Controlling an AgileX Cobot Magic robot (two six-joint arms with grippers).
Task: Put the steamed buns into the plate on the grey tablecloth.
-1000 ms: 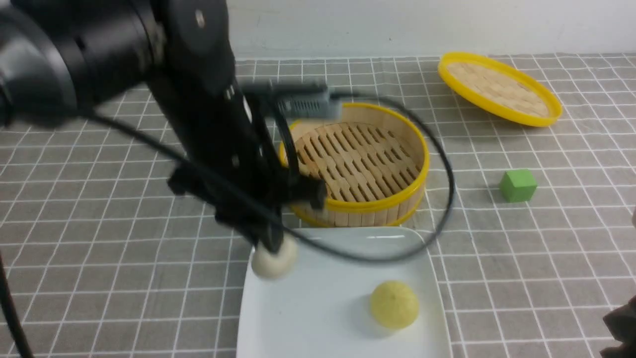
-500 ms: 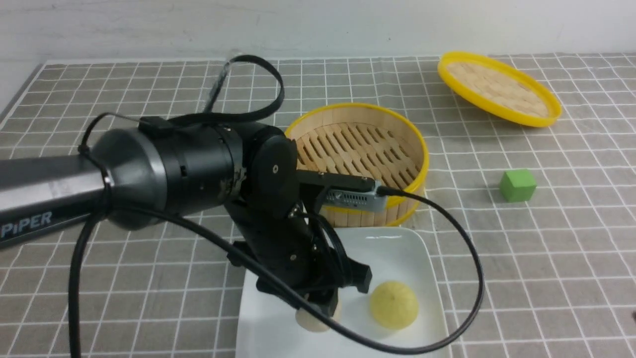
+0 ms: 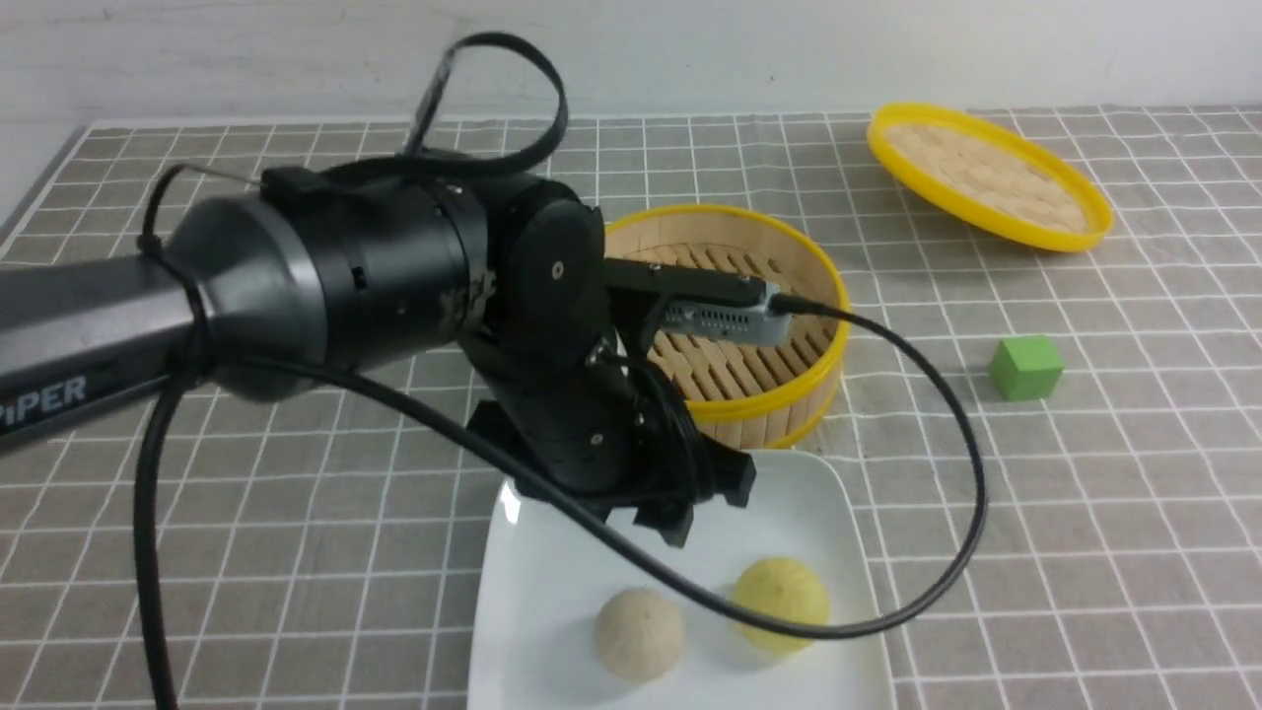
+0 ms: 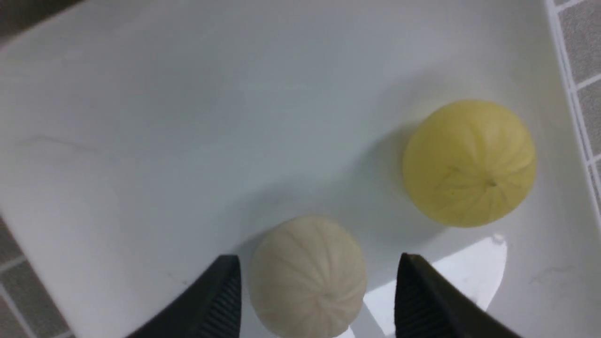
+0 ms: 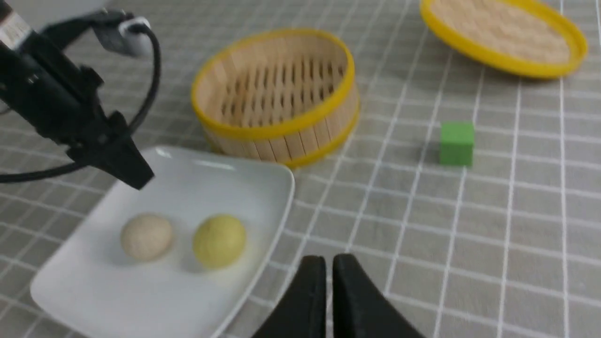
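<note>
Both steamed buns lie side by side on the white square plate [image 3: 532,592] at the near edge of the grey tablecloth [image 3: 1035,513]. The beige bun [image 3: 639,634] is on the left and the pale yellow bun [image 3: 781,602] on the right. My left gripper [image 3: 705,508] hangs open just above the beige bun [image 4: 307,277], and its fingers straddle the bun without touching it. The yellow bun [image 4: 469,162] sits off to one side. My right gripper [image 5: 327,260] is shut and empty over bare cloth beside the plate [image 5: 197,183]; it is outside the front view.
An empty bamboo steamer basket [image 3: 779,355] with a yellow rim stands just behind the plate, partly hidden by my left wrist. Its woven lid [image 3: 991,176] leans at the back right. A green cube [image 3: 1026,367] sits to the right. The left arm's black cable [image 3: 946,552] loops over the plate's right side.
My left gripper brought the beige bun down onto the plate, opened and let it go beside the yellow bun, then rose a little. The right gripper stayed shut.
</note>
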